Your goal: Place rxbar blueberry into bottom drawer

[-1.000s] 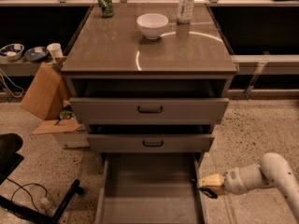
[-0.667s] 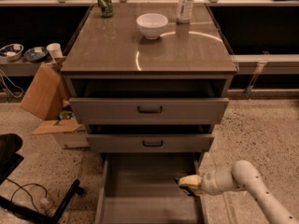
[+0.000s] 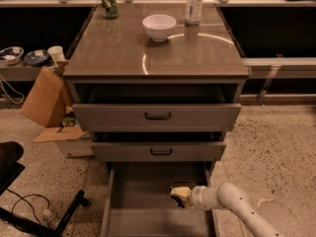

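1. The bar (image 3: 178, 202) shows only as a small dark sliver at the tip of the gripper (image 3: 180, 195), just above the floor of the bottom drawer (image 3: 143, 196); its lettering is too small to read.
2. Whether the gripper clamps the bar or has released it cannot be told.
3. Since a second ago the gripper has moved left, from beside the drawer's right wall to over its floor (right of middle).
4. The arm (image 3: 234, 201) reaches in from the lower right.
5. The bottom drawer is pulled far out; the upper drawers (image 3: 157, 116) stand slightly open.
6. On the glossy grey top (image 3: 123, 53) stand a white bowl (image 3: 159, 26), a green can (image 3: 109, 2) and a bottle (image 3: 194, 3).
7. A cardboard box (image 3: 47, 95) leans at the left on the speckled floor (image 3: 276, 147).
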